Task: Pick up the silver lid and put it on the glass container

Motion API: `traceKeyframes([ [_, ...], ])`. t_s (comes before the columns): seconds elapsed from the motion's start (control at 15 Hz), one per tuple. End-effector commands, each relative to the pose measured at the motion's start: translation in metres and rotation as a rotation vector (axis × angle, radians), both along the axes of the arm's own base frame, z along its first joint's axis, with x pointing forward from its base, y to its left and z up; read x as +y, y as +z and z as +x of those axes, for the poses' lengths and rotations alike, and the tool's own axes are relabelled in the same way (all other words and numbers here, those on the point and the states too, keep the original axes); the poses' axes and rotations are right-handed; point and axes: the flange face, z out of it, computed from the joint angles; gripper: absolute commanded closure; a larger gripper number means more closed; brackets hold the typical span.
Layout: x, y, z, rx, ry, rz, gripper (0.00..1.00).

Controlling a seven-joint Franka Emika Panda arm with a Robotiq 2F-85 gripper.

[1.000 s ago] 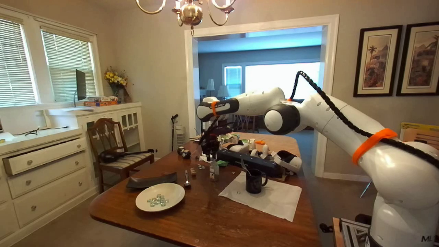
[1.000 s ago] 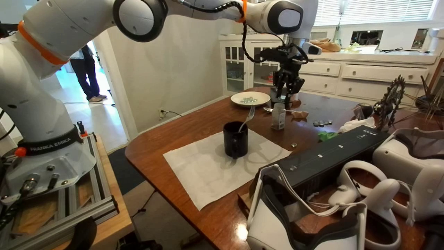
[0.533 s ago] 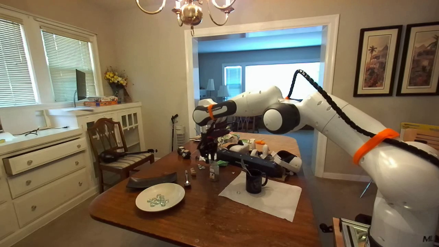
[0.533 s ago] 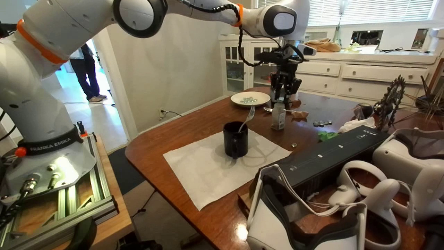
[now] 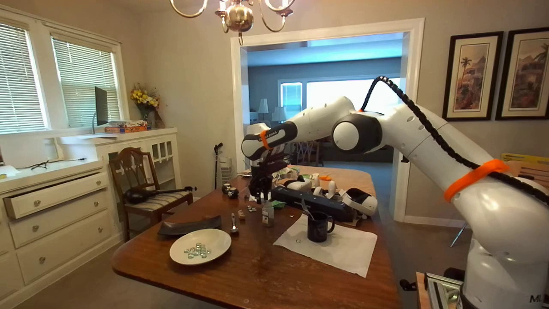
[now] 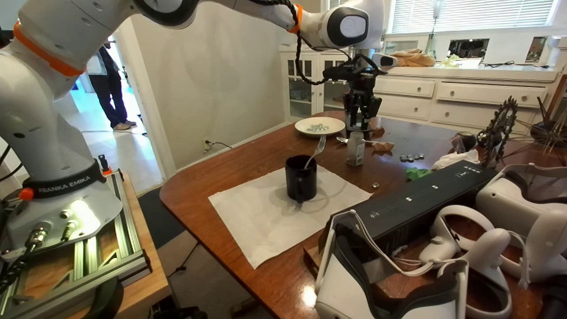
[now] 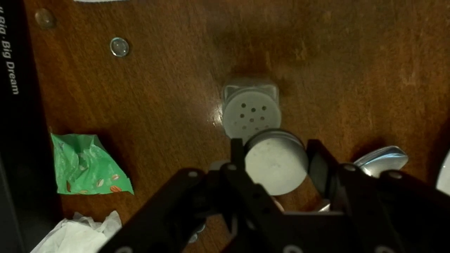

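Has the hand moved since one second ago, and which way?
Barely: the hand has turned a little, but its fingers have stayed in nearly the same place.

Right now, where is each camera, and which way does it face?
Wrist view: on the white jointed arm, facing down at the square glass container; the black gripper shows, shut on the round silver lid.
In an exterior view: near the round cream plate, facing along the brown wooden table; arm at right.
In an exterior view: by the white headsets, facing the white drawers; arm, gripper and pale base show.
Both exterior views share the plate and black mug.
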Motion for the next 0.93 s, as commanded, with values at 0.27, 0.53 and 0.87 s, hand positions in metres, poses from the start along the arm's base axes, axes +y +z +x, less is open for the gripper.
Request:
traceKeyframes([
  [0.27, 0.004, 0.0, -0.018, 0.015, 0.013, 0.011, 0.52],
  [0.53, 0.006, 0.01, -0.02, -0.024, 0.005, -0.047, 0.77],
  [0.87, 0.014, 0.014, -0.017, -0.1, 0.018, -0.093, 0.77],
])
